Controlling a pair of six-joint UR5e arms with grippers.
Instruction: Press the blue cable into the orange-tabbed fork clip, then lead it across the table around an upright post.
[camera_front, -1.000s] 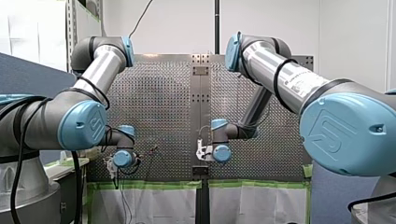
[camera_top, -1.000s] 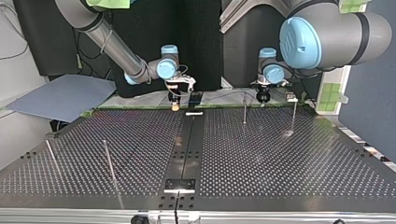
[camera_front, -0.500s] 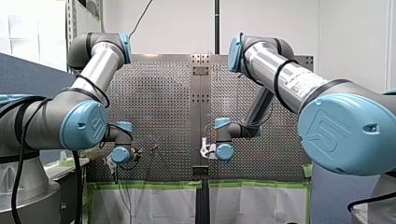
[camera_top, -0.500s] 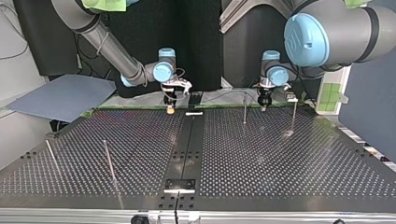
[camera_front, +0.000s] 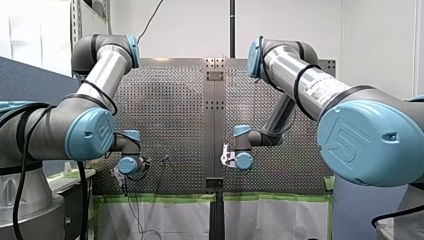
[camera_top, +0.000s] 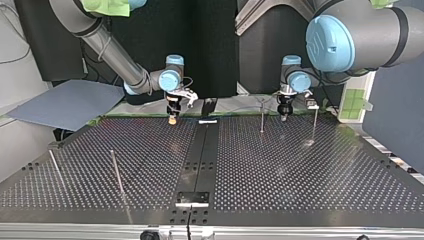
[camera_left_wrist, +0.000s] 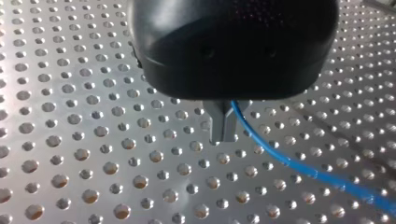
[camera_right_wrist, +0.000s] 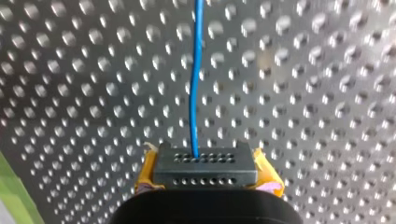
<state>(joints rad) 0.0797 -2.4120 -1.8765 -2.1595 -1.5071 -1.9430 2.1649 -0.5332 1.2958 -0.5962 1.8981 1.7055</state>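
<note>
At the far edge of the desk (camera_top: 250, 165), upper middle of the top view, my left gripper (camera_left_wrist: 223, 135) hangs low beside an upright post (camera_top: 262, 117). Its metal fingers are pressed together on the blue cable (camera_left_wrist: 280, 156), which trails away beside them. Left of it in that view, my right gripper (camera_right_wrist: 205, 163), yellow-padded, pinches the same cable, which runs straight ahead over the holes.

My left gripper (camera_top: 283, 115) sits between two upright posts: the inner post (camera_top: 261, 117) just beside it, the outer post (camera_top: 314, 125) near; the blue cable (camera_left_wrist: 280, 156) trails from it. Two leaning posts (camera_top: 116, 172) stand well apart from my right gripper (camera_top: 172, 119), open table (camera_top: 280, 170) between
</note>
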